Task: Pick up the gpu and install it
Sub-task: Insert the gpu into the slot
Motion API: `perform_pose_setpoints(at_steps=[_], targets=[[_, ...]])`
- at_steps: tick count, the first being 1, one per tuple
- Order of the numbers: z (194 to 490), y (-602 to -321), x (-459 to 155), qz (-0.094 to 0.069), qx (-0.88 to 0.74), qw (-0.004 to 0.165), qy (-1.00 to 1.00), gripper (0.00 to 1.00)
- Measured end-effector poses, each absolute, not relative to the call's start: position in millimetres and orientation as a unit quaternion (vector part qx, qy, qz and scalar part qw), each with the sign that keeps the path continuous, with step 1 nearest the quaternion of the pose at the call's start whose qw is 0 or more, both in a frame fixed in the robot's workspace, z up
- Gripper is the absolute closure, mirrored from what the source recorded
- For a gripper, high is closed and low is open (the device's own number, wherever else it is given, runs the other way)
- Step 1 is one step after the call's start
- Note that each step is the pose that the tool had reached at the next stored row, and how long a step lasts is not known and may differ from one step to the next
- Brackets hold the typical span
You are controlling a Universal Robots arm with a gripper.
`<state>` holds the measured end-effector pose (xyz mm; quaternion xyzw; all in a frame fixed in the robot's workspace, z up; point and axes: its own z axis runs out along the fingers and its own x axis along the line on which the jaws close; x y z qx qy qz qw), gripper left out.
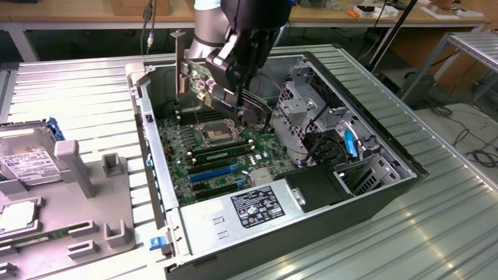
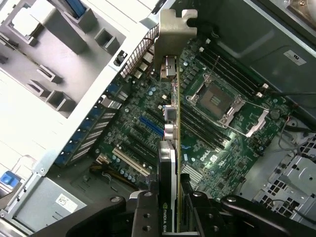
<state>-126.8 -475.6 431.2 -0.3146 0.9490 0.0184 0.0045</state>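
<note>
gpu point(image 2: 169, 123) is clamped edge-on in gripper point(image 2: 170, 205), long axis running out to its silver bracket point(image 2: 176, 30). In the exterior view, blue PCIe slot point(image 1: 211, 172) is seen at 6 o'clock, apart.

The gpu point(image 1: 193, 76) held over the open computer case point(image 1: 374, 134).
The gripper point(image 1: 220, 79) clamps the card on edge above the case's motherboard point(image 1: 225, 158), silver bracket point(image 1: 178, 49) nearest the case's wall.

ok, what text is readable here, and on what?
"NVIDIA": on the black cooler of the graphics card, which the pincer holds.
Power supply label: too small to read.
Hard drive label: too small to read.
White sticker on the case wall: blurred, unreadable.
</note>
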Motion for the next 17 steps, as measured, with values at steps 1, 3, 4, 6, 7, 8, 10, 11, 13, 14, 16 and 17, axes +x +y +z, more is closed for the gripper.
perform_pose_setpoints(at_steps=[1,3,4,6,7,8,10,11,13,14,16,17], targets=[[431.3,-475.6,-126.8,0.018,-0.318,0.004,0.948,0.73],[431.2,-475.6,-126.8,0.018,-0.325,0.004,0.945,0.73],[431.3,-475.6,-126.8,0.018,-0.328,0.004,0.945,0.73],[431.3,-475.6,-126.8,0.018,-0.334,0.004,0.942,0.73],[431.2,-475.6,-126.7,0.018,-0.338,0.004,0.941,0.73],[431.2,-475.6,-126.8,0.019,-0.341,0.004,0.94,0.73],[431.2,-475.6,-126.8,0.019,-0.348,0.004,0.937,0.73],[431.3,-475.6,-126.8,0.019,-0.352,0.004,0.936,0.73],[431.3,-475.6,-126.8,0.019,-0.36,0.004,0.933,0.73],[431.3,-475.6,-126.8,0.019,-0.363,0.004,0.932,0.73],[431.3,-475.6,-126.8,0.019,-0.373,0.003,0.928,0.73],[431.3,-475.6,-126.8,0.019,-0.375,0.003,0.927,0.73]])
